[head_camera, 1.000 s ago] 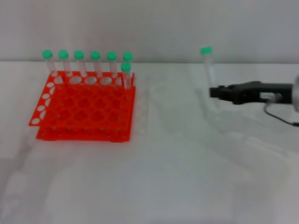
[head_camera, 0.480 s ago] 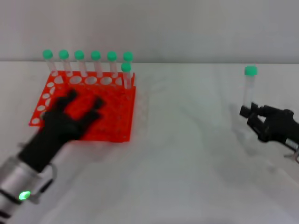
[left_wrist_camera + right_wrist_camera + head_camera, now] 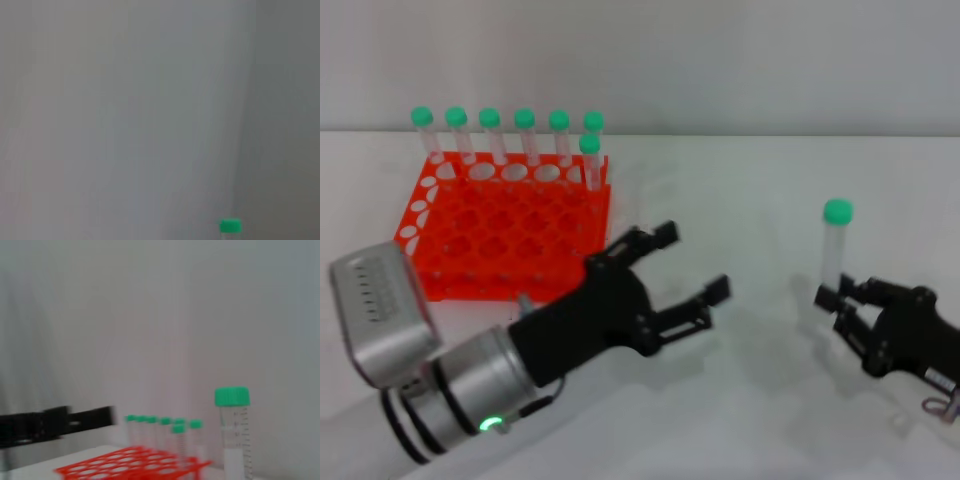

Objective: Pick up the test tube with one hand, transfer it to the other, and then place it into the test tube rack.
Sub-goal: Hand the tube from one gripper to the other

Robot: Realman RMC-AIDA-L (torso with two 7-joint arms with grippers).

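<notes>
At the far left of the white table (image 3: 740, 400), the test tube rack (image 3: 505, 240) is seen, bright orange-red, with two tiers and a grid of round holes. Seven green-capped tubes (image 3: 525, 135) are stood upright along its far edge, six in a row and one more just in front of the rightmost one. The same rack (image 3: 135, 465) and tubes (image 3: 162, 432) are seen farther off in the right wrist view.

Near the rack, the left arm is stretched in from the near left corner, its silver and white body (image 3: 390, 330) followed by a black band and a small green light (image 3: 491, 424). The left gripper (image 3: 692, 272) is held to the right of the rack, above the table, with its two black fingers (image 3: 655, 238) spread well apart and nothing between them.

Further right, the test tube (image 3: 834, 245) is held upright, green cap up, well apart from the rack. Its lower part is clamped by the right gripper (image 3: 842, 302), which is reached in from the near right edge. In the right wrist view the tube (image 3: 233, 440) is shown close up, with printed graduation marks and a whitish lower section. In the left wrist view only its green cap (image 3: 230, 226) is made out against a grey blur.
</notes>
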